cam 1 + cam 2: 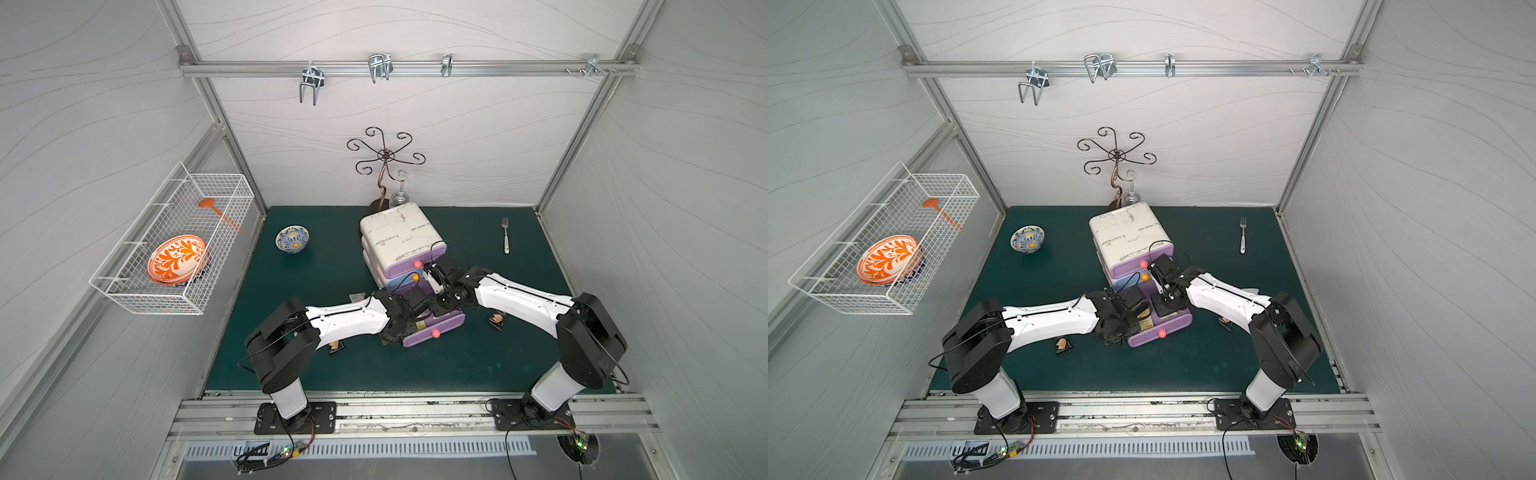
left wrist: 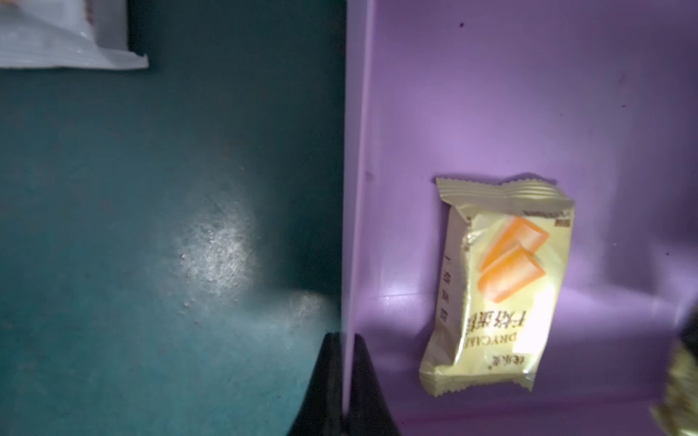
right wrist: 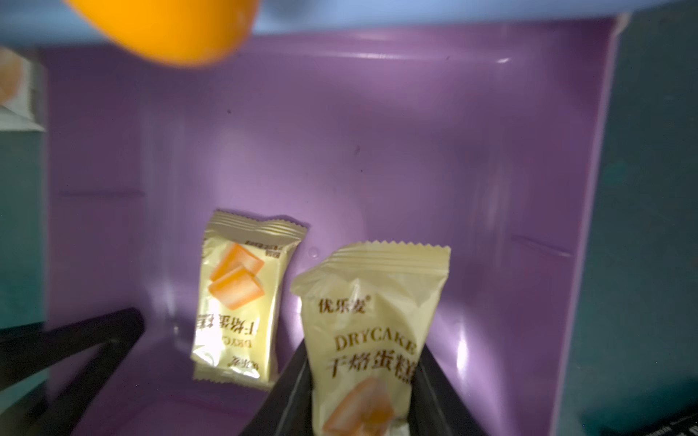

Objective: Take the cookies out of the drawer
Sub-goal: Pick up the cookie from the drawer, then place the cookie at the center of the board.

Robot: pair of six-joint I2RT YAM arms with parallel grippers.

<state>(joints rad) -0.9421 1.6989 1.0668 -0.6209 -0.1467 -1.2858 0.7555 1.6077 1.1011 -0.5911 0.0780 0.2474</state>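
While the drawer [image 1: 453,324] stands pulled out, the left gripper [image 2: 345,336] pinches its side wall, jaws shut, one finger on each face. The right gripper [image 3: 364,349], over the drawer, has its jaws closed partway on a yellow packet [image 3: 374,302] standing upright between them. A second packet [image 2: 502,287] lies flat on the drawer floor, just beside those jaws. A white packet [image 2: 56,37] lies outside, well apart from the left jaws.
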